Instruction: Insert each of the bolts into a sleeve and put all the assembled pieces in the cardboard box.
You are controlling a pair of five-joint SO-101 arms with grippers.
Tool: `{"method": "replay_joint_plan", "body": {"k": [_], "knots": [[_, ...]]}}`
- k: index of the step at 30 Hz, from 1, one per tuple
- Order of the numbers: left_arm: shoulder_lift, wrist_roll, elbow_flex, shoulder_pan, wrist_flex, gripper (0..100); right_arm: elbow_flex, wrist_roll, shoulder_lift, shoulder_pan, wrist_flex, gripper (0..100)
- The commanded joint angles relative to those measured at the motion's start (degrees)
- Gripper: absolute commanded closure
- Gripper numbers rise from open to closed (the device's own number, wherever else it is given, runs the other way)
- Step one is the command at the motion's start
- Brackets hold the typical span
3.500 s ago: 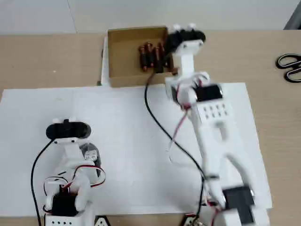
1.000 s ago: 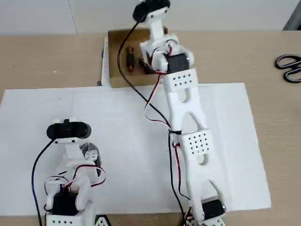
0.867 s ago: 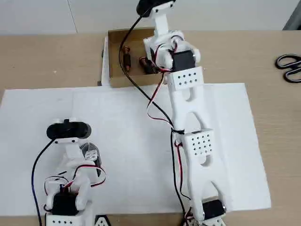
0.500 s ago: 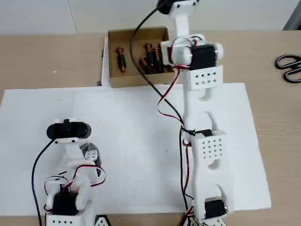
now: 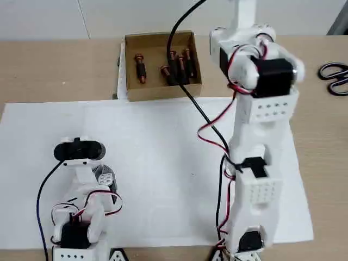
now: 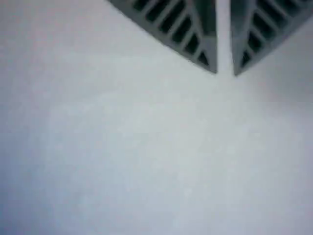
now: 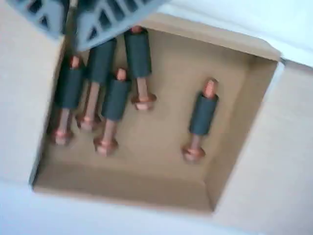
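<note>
The cardboard box (image 5: 162, 92) stands at the back of the table and holds several bolts in black sleeves. A group of these assembled pieces (image 5: 178, 65) lies at its right side, and one piece (image 5: 141, 68) lies alone at its left. From the right wrist view I look down into the box (image 7: 161, 169), with the group (image 7: 105, 93) and the lone piece (image 7: 201, 120) below. My right gripper (image 7: 71, 36) hangs shut and empty above the group. The right arm (image 5: 261, 109) rises high beside the box. My left gripper (image 6: 224, 68) is shut and empty over white paper.
A white paper sheet (image 5: 163, 163) covers the front of the table, with the left arm (image 5: 81, 168) folded at its near left corner. Scissors (image 5: 334, 76) lie at the far right edge. The right arm's black cable (image 5: 182, 81) hangs across the box.
The right arm stretched over the box, left one piece lying alone at its left side, then rose and swung right. The left arm has stayed still.
</note>
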Motion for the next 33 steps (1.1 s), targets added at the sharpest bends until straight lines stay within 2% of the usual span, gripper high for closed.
{"method": "replay_joint_plan", "body": {"k": [1, 9, 18, 23, 33], "knots": [[-0.4, -0.5, -0.2, 0.3, -0.4, 99, 8.7, -0.1, -11.0, 0.7, 1.2, 99.6], [-0.4, -0.2, -0.2, -0.2, -0.3, 99, 38.0, -0.4, -35.7, 1.0, 0.7, 99.6], [-0.4, -0.1, -0.2, -0.2, -0.3, 99, 64.4, -0.6, -55.2, 9.0, 0.7, 99.6], [-0.4, -0.1, -0.2, -0.2, -0.3, 99, 85.1, -0.8, -67.3, 10.5, -0.3, 99.6], [-0.4, -0.1, -0.2, -0.2, -0.3, 99, 132.8, -1.8, -100.4, 10.4, -19.7, 99.5]]}}
